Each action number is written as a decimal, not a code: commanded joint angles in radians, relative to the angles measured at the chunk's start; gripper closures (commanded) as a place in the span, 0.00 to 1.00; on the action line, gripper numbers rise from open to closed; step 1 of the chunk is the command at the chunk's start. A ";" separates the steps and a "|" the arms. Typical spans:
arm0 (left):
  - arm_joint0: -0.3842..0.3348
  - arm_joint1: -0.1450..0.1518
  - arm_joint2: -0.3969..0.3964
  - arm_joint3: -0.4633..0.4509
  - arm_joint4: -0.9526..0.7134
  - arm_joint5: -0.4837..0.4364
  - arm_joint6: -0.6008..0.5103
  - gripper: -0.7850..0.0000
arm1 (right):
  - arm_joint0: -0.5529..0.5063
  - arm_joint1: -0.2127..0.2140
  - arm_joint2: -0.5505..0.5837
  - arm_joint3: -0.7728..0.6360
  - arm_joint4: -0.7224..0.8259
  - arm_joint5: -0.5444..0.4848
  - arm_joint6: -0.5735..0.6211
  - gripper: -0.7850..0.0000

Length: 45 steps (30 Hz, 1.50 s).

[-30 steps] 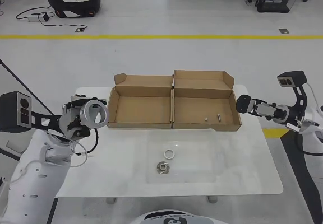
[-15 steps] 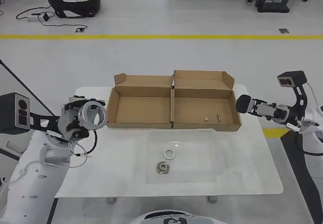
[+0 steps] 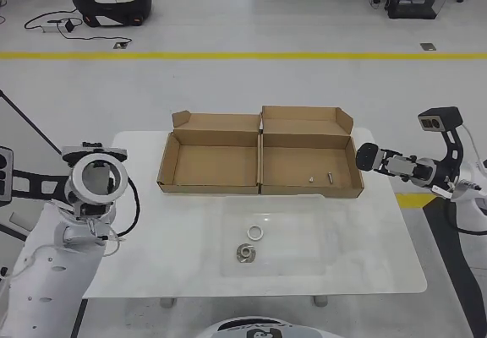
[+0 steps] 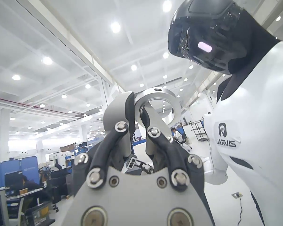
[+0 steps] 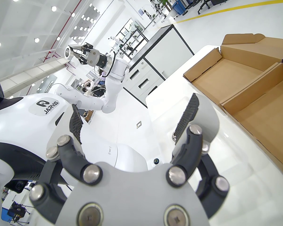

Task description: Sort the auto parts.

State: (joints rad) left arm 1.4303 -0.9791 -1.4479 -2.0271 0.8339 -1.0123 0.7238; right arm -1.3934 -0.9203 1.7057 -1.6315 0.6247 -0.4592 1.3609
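Left arm swinging out: metal ring (image 3: 97,180), which was hanging just off the 9 o'clock wall of the left box (image 3: 210,165), is now sitting further toward 9 o'clock, past the edge of the table (image 3: 379,245), with its bore facing up. Left gripper (image 4: 138,111) is pinching the ring wall, one finger outside and one inside the bore, nearly closed. Right gripper (image 3: 366,157) is not moving; it's parking at 3 o'clock of the right box (image 3: 294,165), fingers spread wide, holding nothing.

My read: the ring is heading away from the boxes, so no drop is happening yet. Probably re-orienting before placing.

Still waiting in the clear tray (image 3: 294,245) at 6 o'clock of the boxes: a white ring (image 3: 256,231) and a flanged metal part (image 3: 245,252). Two small fasteners (image 3: 320,178) are lying in the right box, too small to tell bolts from pins. Tray edges are barely showing.
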 commanded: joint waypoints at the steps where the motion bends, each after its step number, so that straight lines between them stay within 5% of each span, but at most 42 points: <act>1: -0.010 0.010 -0.009 0.000 0.078 0.000 -0.026 1.00 | 0.000 0.000 0.000 0.000 0.000 0.000 0.000 0.00; 10: -0.019 0.046 0.021 0.008 0.209 0.000 0.024 1.00 | 0.000 0.000 0.000 0.000 0.000 0.000 0.000 0.00; 20: -0.058 0.045 0.078 -0.012 -0.083 0.000 0.084 1.00 | 0.000 0.000 0.000 0.000 0.000 0.000 0.000 0.00; 27: -0.070 0.040 0.080 -0.011 -0.108 0.000 0.084 1.00 | 0.000 0.000 0.000 0.000 0.000 0.000 0.000 0.00; 45: -0.109 0.090 0.124 0.028 0.097 0.000 0.084 1.00 | 0.000 0.000 0.000 0.000 0.000 0.000 0.000 0.00</act>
State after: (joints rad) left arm 1.3235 -0.8927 -1.3268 -1.9979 0.9412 -1.0123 0.8082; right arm -1.3934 -0.9203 1.7057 -1.6315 0.6247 -0.4592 1.3609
